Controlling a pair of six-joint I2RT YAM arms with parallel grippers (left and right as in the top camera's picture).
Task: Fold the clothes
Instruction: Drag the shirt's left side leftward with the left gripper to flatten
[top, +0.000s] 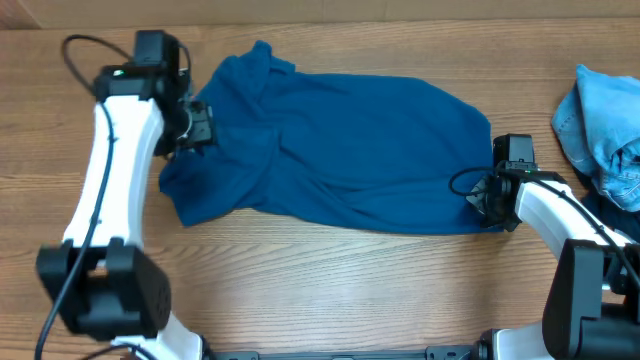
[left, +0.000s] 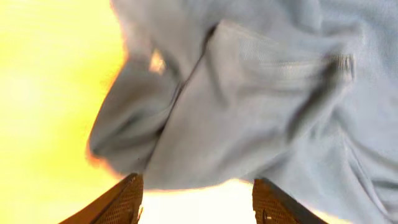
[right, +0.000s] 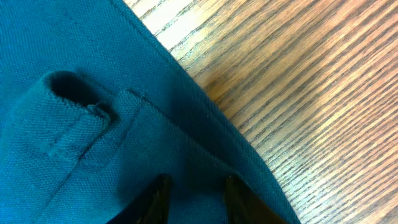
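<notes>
A deep-blue knit shirt (top: 350, 150) lies spread and rumpled across the middle of the wooden table. My left gripper (top: 195, 125) hovers at the shirt's left edge. In the left wrist view its fingers (left: 127, 199) stand apart with nothing between them, and the washed-out fabric (left: 249, 93) lies bunched just beyond the tips. My right gripper (top: 483, 198) is at the shirt's lower right corner. In the right wrist view this gripper (right: 198, 179) is partly open at the blue fabric (right: 74, 155) near its hem.
A light-blue denim garment (top: 605, 125) is heaped at the right edge of the table, beside the right arm. Bare wood (top: 350, 290) runs along the front of the table, and more bare wood (right: 311, 93) shows past the hem.
</notes>
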